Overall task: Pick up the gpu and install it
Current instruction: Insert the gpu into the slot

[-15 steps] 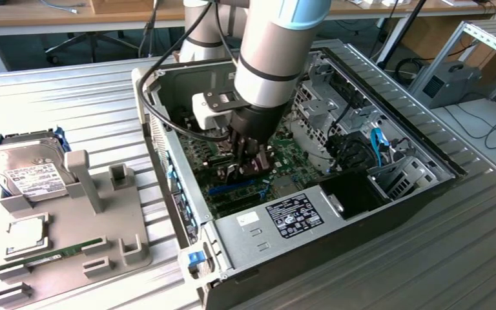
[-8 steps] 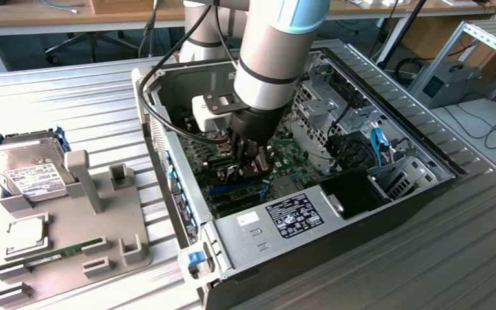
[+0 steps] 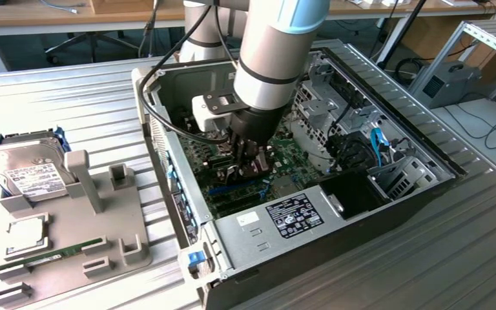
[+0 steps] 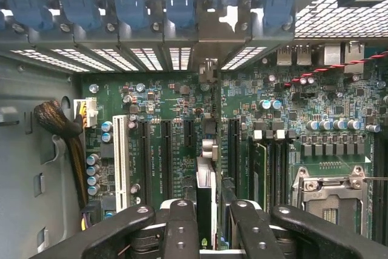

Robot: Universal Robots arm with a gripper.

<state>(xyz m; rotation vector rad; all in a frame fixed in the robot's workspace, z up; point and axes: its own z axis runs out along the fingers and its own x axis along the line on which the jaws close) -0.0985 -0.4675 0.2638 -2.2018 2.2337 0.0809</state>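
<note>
My gripper (image 3: 246, 169) reaches down inside the open computer case (image 3: 317, 213), low over the green motherboard (image 4: 170, 107). In the wrist view the gpu (image 4: 205, 174) appears edge-on as a thin dark card between the two black fingers (image 4: 179, 228), with my gripper (image 4: 210, 210) shut on it. The card stands upright in line with the dark expansion slots, and its far end points at the row of rear slot openings under the blue clips (image 4: 130, 7). Whether its lower edge touches a slot I cannot tell.
A grey tray (image 3: 75, 252) on the exterior view's left holds a hard drive (image 3: 28, 171), a chip (image 3: 26, 234) and a RAM stick (image 3: 50, 255). Near the card are a white slot (image 4: 120, 162), a brown cable bundle (image 4: 57, 122) and the processor socket (image 4: 330, 192).
</note>
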